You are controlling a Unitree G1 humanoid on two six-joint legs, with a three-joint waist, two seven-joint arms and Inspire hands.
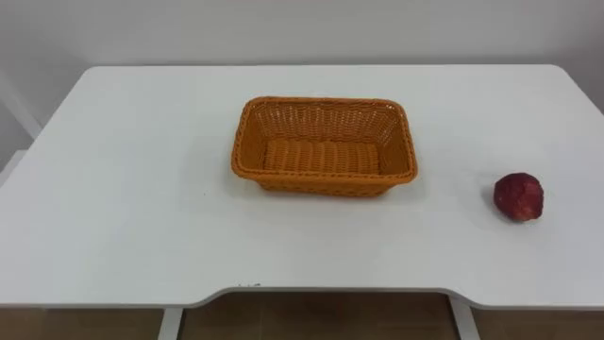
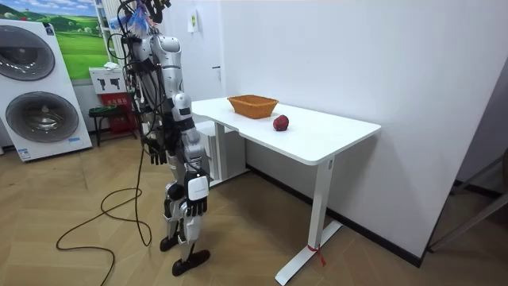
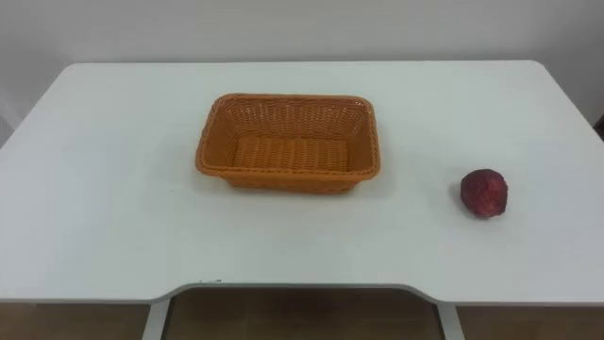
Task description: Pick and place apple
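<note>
A dark red apple lies on the white table, to the right of the basket and apart from it; it shows in the right eye view as apple and in the room view as apple. The orange woven basket stands empty near the table's middle, also seen as basket and basket. In the room view I stand a step back from the table's front edge. My left hand and my right hand hang beside my body, far from the apple.
The table stands against a white wall, its front edge curving inward at the middle. Washing machines and a small stool stand behind me on the room view's left. Wooden floor lies around me.
</note>
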